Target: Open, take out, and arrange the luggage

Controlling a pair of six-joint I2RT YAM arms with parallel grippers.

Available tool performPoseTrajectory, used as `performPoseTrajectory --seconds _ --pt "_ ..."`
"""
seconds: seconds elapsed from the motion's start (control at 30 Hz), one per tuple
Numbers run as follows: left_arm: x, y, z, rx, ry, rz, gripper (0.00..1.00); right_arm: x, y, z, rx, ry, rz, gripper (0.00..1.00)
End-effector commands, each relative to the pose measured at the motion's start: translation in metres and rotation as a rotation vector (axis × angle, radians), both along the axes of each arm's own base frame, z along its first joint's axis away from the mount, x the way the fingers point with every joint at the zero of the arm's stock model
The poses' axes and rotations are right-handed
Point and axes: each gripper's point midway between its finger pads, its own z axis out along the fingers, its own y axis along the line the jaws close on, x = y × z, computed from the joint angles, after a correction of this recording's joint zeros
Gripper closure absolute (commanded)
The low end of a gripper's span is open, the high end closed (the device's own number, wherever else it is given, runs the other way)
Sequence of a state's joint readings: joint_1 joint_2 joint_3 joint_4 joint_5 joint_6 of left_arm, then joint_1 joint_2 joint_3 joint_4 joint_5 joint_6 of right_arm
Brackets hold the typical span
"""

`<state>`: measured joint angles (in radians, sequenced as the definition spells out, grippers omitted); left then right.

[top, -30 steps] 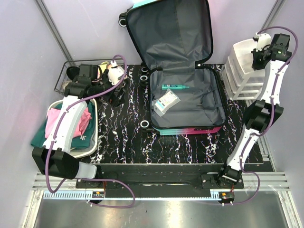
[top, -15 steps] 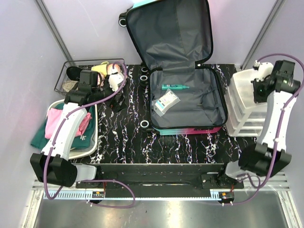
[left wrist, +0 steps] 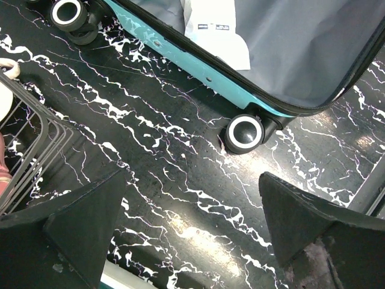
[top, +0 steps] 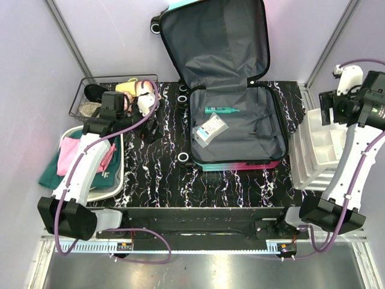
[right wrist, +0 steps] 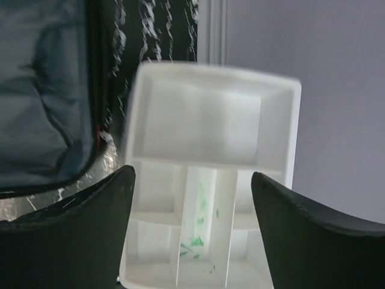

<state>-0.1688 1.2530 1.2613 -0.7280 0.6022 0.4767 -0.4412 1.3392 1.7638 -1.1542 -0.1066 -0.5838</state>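
The black, white-veined tabletop point(top: 156, 174) carries the luggage point(top: 252, 141) at the middle of its far edge. The luggage is open. Its grey-lined base lies flat and its lid point(top: 213, 42) stands up against the back wall, with black wheels point(left wrist: 243, 132) on the left side.

A white drawer organizer point(top: 319, 150) sits tilted at the right edge, just beside the luggage, and its top tray is split into compartments. At the left edge a white tub point(top: 118, 171) holds pink and green clothes point(top: 69, 150). A wire basket point(top: 81, 99) with small items fills the far left corner.

The left arm point(top: 84, 162) reaches over the tub. The left arm's jaws are spread wide with nothing between them, above bare tabletop between the basket and the luggage's near-left wheel.

The right arm point(top: 350, 162) rises at the right edge. The right arm's jaws are released and wide apart, grasping nothing, above the organizer's top tray.

Inside the luggage base, toward its left side, lies a clear packet point(top: 210, 128). Just beyond it is a small teal tube-like item point(top: 219, 111).
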Motion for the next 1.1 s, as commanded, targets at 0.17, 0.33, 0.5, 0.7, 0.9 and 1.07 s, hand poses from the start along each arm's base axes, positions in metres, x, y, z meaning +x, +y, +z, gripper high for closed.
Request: performPoseTrajectory --seconds 0.17,0.33,0.5,0.7,0.9,1.07 --pt "0.025 -0.006 0.022 -0.035 -0.03 0.032 0.01 0.057 0.12 0.033 0.275 -0.129 0.39 0.15" --pt "0.025 -0.001 0.02 -0.015 -0.016 0.06 0.01 0.106 0.199 0.0 0.394 -0.075 0.512 0.2" --pt "0.022 0.008 0.014 0.029 -0.011 0.091 0.01 0.131 0.292 -0.069 0.48 0.075 0.629 0.27" --pt "0.021 0.014 0.012 0.05 -0.009 0.118 0.01 0.158 0.343 -0.149 0.457 0.182 0.64 0.32" --pt "0.022 0.012 0.003 0.035 0.034 0.129 0.01 0.182 0.377 -0.196 0.411 0.218 0.655 0.32" --pt "0.021 0.013 -0.001 0.044 0.039 0.127 0.01 0.184 0.391 -0.226 0.362 0.258 0.709 0.32"
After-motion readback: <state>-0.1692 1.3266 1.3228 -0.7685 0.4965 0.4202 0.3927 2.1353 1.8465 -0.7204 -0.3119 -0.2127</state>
